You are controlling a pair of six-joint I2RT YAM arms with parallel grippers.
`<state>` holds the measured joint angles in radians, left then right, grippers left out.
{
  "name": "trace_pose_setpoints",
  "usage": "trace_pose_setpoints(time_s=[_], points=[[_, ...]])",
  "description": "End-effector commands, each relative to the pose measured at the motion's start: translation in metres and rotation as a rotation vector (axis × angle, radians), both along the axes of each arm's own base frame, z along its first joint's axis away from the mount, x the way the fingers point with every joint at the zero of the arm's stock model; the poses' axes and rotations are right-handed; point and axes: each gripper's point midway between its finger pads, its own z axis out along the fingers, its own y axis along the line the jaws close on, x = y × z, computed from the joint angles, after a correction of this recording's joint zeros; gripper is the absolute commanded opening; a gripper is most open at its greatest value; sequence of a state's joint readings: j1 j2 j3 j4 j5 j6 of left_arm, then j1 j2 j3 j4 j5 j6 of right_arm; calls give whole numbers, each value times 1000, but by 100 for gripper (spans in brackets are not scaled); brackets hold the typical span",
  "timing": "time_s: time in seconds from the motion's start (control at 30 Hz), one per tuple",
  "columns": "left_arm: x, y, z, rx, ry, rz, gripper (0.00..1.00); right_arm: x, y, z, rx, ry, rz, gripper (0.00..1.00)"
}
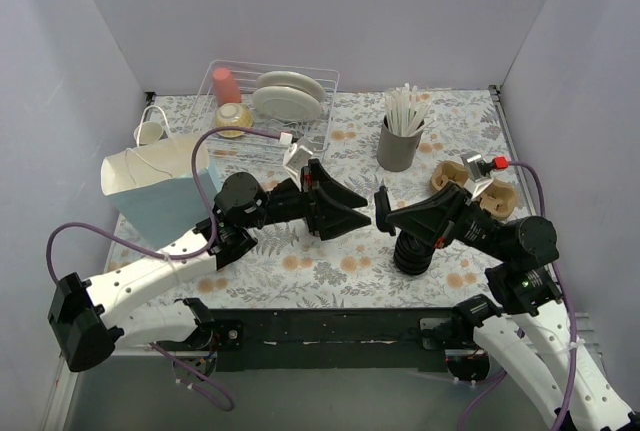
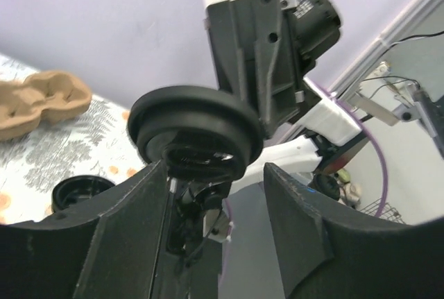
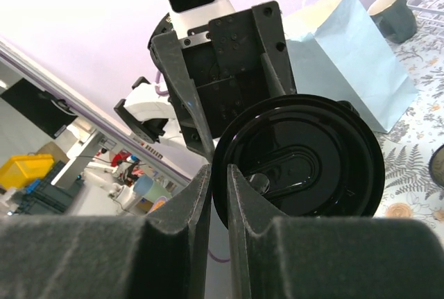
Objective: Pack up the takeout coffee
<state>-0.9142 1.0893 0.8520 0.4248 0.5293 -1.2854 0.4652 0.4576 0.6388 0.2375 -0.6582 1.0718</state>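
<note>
black cup lid hanging in mid-air over floral table (image 1: 330,271), shiny side facing right wrist camera. right gripper (image 3: 219,174) pinching its rim, fingers nearly together. left gripper (image 2: 215,168) just short of it with 2 fingers spread wide; not gripping. stack of black lids (image 2: 82,191) sitting on table nearby. blue paper bag (image 1: 155,191) standing at left.
</note>
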Motion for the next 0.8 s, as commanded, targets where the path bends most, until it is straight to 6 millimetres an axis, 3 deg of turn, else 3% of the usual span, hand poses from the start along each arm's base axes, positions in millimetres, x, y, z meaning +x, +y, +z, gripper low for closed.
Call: trace_pose_setpoints(time_s=[0.0, 0.37, 0.57, 0.7, 0.77], points=[[-11, -1, 27, -100, -25, -67, 56, -9, -3, 14, 59, -40, 17, 20], [-21, -17, 15, -101, 28, -110, 54, -2, -6, 13, 103, -8, -19, 20], [-21, -27, 7, -77, 40, -98, 48, 1, -7, 9, 126, 14, -31, 20], [-20, -27, 8, -79, 47, -79, 32, 2, -8, 6, 129, 22, -38, 20], [-18, -25, 11, -88, 47, -63, 19, 3, -8, 2, 124, 31, -46, 21]])
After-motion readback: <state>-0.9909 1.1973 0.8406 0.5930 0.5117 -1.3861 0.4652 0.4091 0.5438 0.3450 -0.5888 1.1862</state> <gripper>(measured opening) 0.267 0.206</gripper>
